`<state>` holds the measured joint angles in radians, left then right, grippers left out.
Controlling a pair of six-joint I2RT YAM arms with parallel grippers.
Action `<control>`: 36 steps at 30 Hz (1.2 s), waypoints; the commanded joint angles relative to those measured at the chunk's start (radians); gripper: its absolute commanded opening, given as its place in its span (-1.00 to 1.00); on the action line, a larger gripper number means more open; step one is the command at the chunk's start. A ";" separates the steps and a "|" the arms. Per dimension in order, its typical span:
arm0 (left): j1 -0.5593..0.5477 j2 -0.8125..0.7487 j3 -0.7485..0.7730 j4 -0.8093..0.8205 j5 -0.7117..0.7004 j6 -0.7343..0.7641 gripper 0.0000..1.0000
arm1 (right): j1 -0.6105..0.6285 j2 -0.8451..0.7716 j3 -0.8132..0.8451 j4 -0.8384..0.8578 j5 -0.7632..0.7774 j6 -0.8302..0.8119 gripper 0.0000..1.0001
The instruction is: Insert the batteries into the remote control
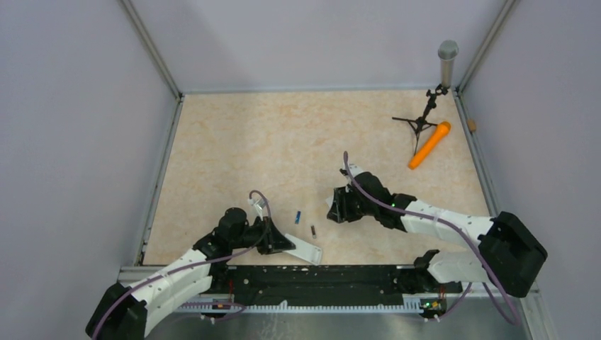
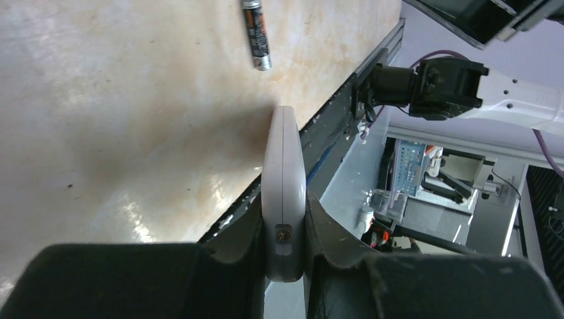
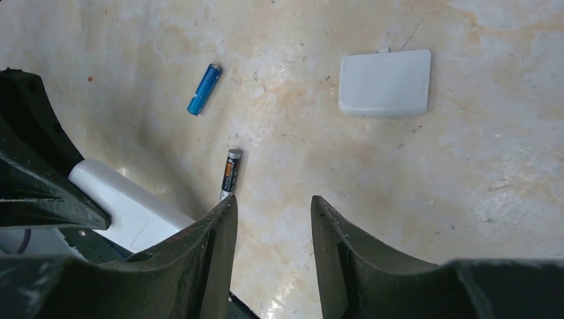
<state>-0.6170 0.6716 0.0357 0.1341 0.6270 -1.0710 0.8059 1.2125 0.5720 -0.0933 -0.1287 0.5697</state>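
your left gripper (image 2: 284, 222) is clamped on the remote (image 2: 284, 166), held edge-on near the table (image 2: 100, 133) edge; that thin grip may twist under a push. your right gripper (image 3: 273, 219) hangs open beside the dark battery (image 3: 230, 174), blue battery (image 3: 203, 89) beyond; either could roll. label print unreadable.

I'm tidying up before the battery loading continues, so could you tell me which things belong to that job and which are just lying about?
Job: remote control; blue battery; dark battery; white battery cover, probably.
Lying about: orange microphone; grey microphone on its tripod stand.
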 commanded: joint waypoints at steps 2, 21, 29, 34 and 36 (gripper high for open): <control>-0.006 0.001 -0.022 -0.026 -0.047 0.008 -1.00 | 0.093 0.061 0.093 -0.012 0.115 0.017 -0.12; -0.006 -0.179 -0.059 -0.260 -0.153 -0.061 -1.00 | 0.296 0.339 0.261 -0.075 0.264 0.080 -0.12; -0.006 -0.249 -0.078 -0.309 -0.153 -0.075 -1.00 | 0.348 0.403 0.310 -0.122 0.318 0.093 -0.14; -0.006 -0.272 -0.080 -0.324 -0.153 -0.073 -1.00 | 0.375 0.436 0.343 -0.177 0.367 0.099 -0.19; -0.006 -0.279 -0.082 -0.329 -0.154 -0.073 -1.00 | 0.385 0.449 0.358 -0.206 0.388 0.104 -0.22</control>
<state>-0.6228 0.4114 0.0246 -0.1299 0.4969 -1.1507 1.1645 1.6314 0.8707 -0.2379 0.1902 0.6575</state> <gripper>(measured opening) 0.218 0.403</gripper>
